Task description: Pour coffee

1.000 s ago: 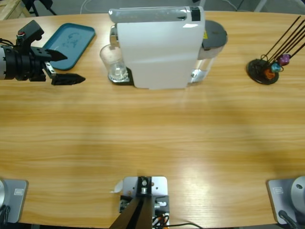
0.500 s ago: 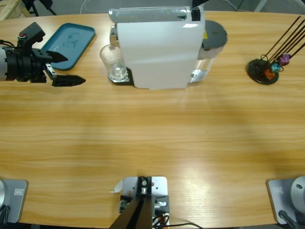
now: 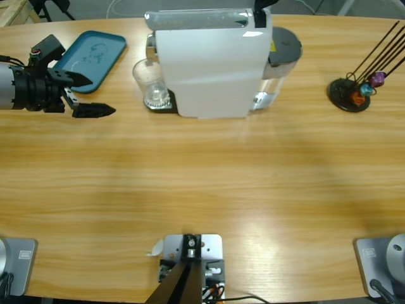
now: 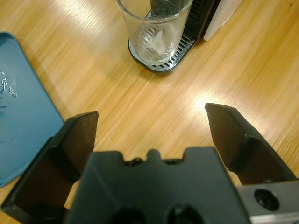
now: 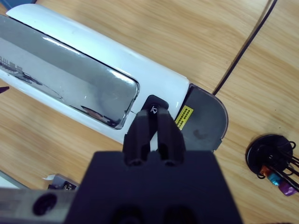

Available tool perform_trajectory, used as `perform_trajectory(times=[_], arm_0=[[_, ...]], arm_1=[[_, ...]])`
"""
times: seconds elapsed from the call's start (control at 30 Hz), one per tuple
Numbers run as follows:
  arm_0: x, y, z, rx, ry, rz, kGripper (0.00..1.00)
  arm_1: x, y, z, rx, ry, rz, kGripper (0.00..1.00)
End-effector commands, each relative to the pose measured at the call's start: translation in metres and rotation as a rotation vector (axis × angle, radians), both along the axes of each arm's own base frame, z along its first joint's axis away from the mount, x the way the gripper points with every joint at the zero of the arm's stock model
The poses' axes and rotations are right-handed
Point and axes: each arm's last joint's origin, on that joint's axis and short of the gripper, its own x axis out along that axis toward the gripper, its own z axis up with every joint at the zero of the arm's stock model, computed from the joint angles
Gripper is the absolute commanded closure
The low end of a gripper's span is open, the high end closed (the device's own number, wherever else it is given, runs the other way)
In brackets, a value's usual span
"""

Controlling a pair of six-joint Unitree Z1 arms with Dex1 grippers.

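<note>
A clear glass tumbler (image 3: pixel 150 82) (image 4: pixel 155 27) stands on the drip tray of the white coffee machine (image 3: pixel 209 63). No coffee shows in it. My left gripper (image 3: pixel 101 95) (image 4: pixel 152 112) is open well above the table, left of the tumbler and pointing at it, with nothing between its jaws. My right gripper (image 5: pixel 153 114) is shut, and its tips are right over a black button (image 5: pixel 154 103) on the machine's top, next to the chrome lever (image 5: pixel 70 84). In the high view only a black tip of the right gripper (image 3: pixel 264 4) shows at the top edge.
A blue tray (image 3: pixel 92 54) (image 4: pixel 18 107) lies on the table behind the left gripper. The machine's grey water-tank lid (image 3: pixel 285 44) (image 5: pixel 203 119) is on its right side. A black capsule stand (image 3: pixel 351 94) (image 5: pixel 273 161) with coloured capsules stands at the far right.
My left gripper has barely moved, still open. My right gripper has come down a little toward the button. Nothing else has moved.
</note>
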Motion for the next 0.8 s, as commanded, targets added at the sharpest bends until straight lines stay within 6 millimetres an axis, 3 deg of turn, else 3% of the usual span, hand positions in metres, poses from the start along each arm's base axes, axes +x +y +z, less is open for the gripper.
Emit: perform_trajectory(times=[0.03, 0.27, 0.33, 0.47, 0.53, 0.57, 0.6, 0.63, 0.8], arm_0=[[-0.004, 0.000, -0.019, 0.043, 0.063, 0.004, 0.000], [-0.005, 0.001, -0.020, 0.045, 0.067, 0.004, 0.000], [-0.005, 0.001, -0.019, 0.043, 0.065, 0.004, 0.000], [-0.006, 0.001, -0.018, 0.038, 0.060, 0.005, 0.000], [-0.007, 0.001, -0.016, 0.035, 0.058, 0.005, 0.000], [-0.008, 0.001, -0.016, 0.033, 0.056, 0.003, 0.000], [-0.008, 0.001, -0.015, 0.031, 0.055, 0.003, 0.000], [-0.009, 0.000, -0.015, 0.028, 0.057, 0.005, 0.000], [-0.012, 0.001, -0.012, 0.021, 0.048, 0.007, 0.000]], arm_1=[[0.005, 0.019, -0.038, -0.073, 0.089, 0.042, 1.000], [0.002, 0.019, -0.037, -0.099, 0.070, 0.043, 1.000], [-0.001, 0.015, -0.017, -0.082, 0.002, 0.056, 1.000], [-0.019, 0.001, 0.049, 0.005, -0.196, 0.079, 1.000], [-0.027, -0.004, 0.059, 0.032, -0.211, 0.089, 1.000], [-0.029, -0.004, 0.058, 0.035, -0.200, 0.097, 0.880], [-0.029, -0.004, 0.054, 0.029, -0.185, 0.096, 0.258], [-0.030, -0.004, 0.050, 0.023, -0.167, 0.089, 0.014], [-0.028, -0.003, 0.030, 0.004, -0.089, 0.045, 0.000]])
